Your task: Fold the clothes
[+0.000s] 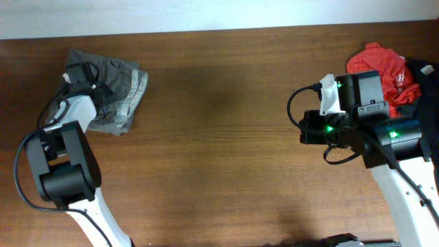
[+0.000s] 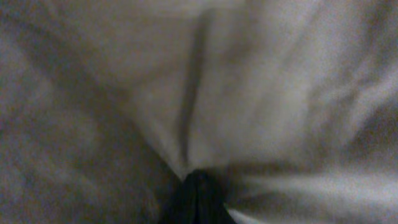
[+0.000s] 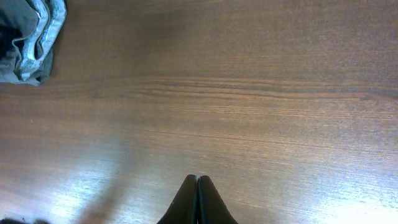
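Observation:
The grey-olive shorts [image 1: 122, 84] lie folded at the far left of the wooden table [image 1: 219, 171], with the paler lining showing along their right edge. My left gripper [image 1: 92, 90] sits on their left part. In the left wrist view the cloth [image 2: 249, 81] fills the frame and gathers into my closed fingertips [image 2: 198, 177]. My right gripper [image 1: 305, 129] is shut and empty over bare wood at the right. In the right wrist view its fingertips [image 3: 197, 179] touch each other, and the shorts [image 3: 31, 37] show far off at the top left.
A red garment [image 1: 381, 62] and dark cloth [image 1: 422, 89] are piled at the table's far right, behind my right arm. The table's far edge meets a pale wall.

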You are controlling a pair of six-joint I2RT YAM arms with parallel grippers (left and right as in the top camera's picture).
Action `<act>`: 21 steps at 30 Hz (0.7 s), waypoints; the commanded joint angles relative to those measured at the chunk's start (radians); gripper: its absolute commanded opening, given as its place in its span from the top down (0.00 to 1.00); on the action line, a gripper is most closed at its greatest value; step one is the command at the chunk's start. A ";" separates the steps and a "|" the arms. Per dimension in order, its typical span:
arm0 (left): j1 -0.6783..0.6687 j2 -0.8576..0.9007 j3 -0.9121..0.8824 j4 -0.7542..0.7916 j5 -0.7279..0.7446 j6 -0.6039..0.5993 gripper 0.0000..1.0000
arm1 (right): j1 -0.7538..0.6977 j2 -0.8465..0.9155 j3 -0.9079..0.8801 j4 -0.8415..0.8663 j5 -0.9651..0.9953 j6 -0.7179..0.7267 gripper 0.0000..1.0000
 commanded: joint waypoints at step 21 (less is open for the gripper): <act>-0.019 -0.948 0.050 -0.394 0.363 0.624 0.01 | 0.001 -0.132 0.147 0.175 -0.009 -0.219 0.43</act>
